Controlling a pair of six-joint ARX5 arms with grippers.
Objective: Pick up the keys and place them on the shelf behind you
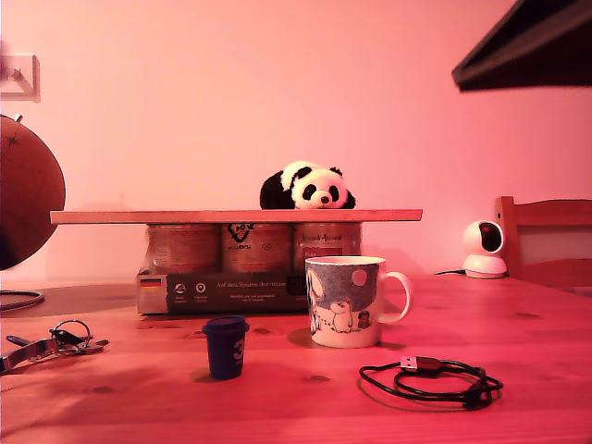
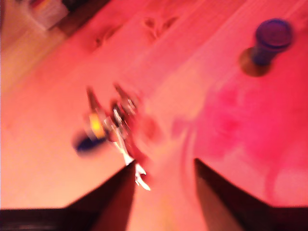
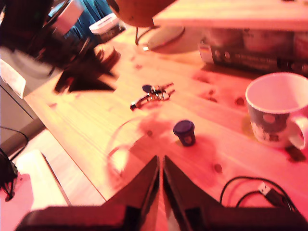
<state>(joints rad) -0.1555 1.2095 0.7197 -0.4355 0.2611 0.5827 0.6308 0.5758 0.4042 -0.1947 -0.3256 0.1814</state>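
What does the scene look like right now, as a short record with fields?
keys: on the wooden tabletop, at the exterior view's left, not yet gripped
first hand: open above the keys
second hand: shut, holding nothing
shelf: plank resting on a tray of cans; toy panda on it
nearby items: small dark blue cup, mug, black USB cable

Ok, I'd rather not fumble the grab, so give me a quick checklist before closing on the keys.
1. Keys lie free on the table: ok.
2. My first gripper open: ok.
3. Keys between its jaws: not ok, they sit beside one fingertip.
4. Blue cup apart from the keys: ok.
5. Bare room on the shelf beside the panda: ok.
6. My second gripper shut, empty, away from the keys: ok.
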